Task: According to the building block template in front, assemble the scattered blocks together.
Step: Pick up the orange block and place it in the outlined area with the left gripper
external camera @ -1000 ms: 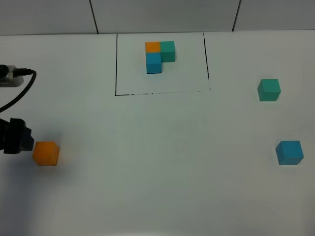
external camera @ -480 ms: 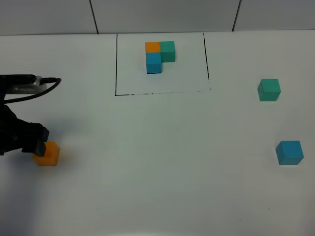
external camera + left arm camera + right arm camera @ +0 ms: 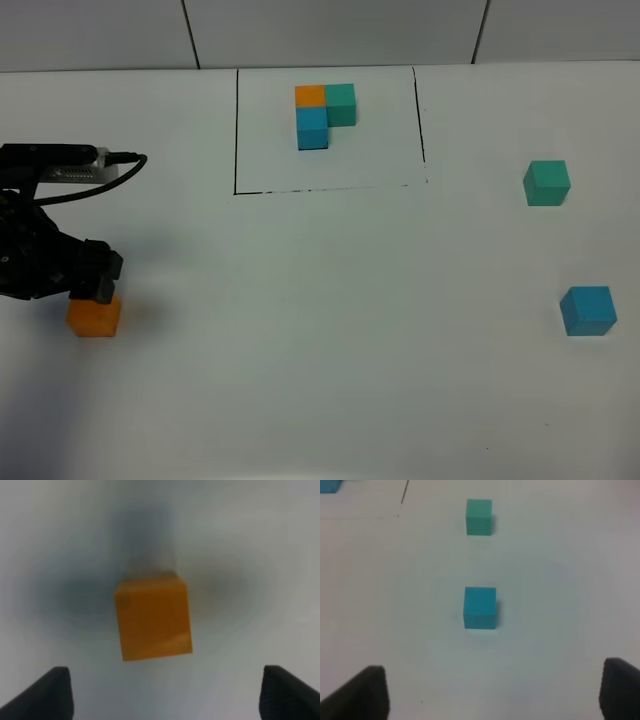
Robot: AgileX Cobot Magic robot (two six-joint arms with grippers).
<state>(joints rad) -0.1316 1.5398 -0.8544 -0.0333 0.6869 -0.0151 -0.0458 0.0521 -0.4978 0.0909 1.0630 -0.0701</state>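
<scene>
Hovering above the orange cube point(image 3: 94, 315), well left of the building block template point(image 3: 325, 115) and lower in the high view: left pincer point(image 3: 167, 692), jaws apart, nothing clamped, the cube centred ahead of its spread tips, apparently lined up for a grasp.
Teal-green cube point(image 3: 546, 183): loose on the tabletop point(image 3: 320, 350), right of the template, outside its black frame point(image 3: 236, 130).
Blue cube point(image 3: 587, 310): right of the template and lower, untouched.
Right pincer point(image 3: 495, 692): jaws apart, empty, facing the blue cube, probably awaiting its turn.
Assembly: not yet begun.
</scene>
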